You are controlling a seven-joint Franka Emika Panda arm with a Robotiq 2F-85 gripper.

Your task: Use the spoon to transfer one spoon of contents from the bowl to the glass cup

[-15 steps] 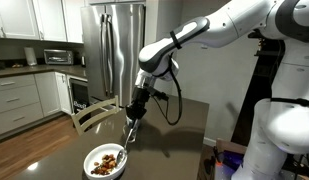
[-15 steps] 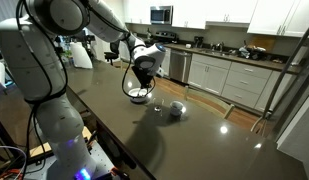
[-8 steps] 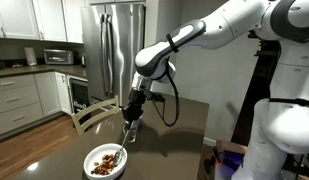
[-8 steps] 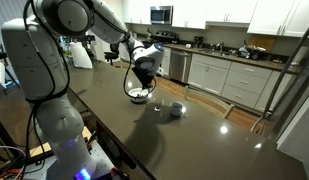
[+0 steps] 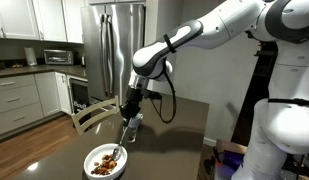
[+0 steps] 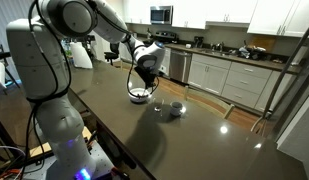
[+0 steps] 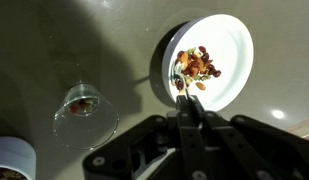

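gripper (image 7: pixel 190 122) clamping the spoon (image 7: pixel 180 88), tip sitting in nut mix (image 7: pixel 194 66) in bowl (image 7: pixel 234 45); scoop shallow, carry level to glass cup (image 7: pixel 84 112).

A dark glossy counter (image 5: pixel 179 135) fills the lower part of both exterior views. In an exterior view, a stainless refrigerator (image 5: pixel 109 50) stands at upper centre. To its left are a dark-fronted under-counter appliance (image 5: pixel 79 92), a toaster oven (image 5: pixel 57 57) on a worktop, and white cabinets (image 5: pixel 19 18) in the upper left corner. A pale wooden chair (image 5: pixel 92 110) sits at the counter's far edge. In an exterior view, white lower cabinets (image 6: pixel 229 78) run across the right, with a microwave (image 6: pixel 161 14) at top centre. In the wrist view, a white round container (image 7: pixel 6 160) shows at lower left.
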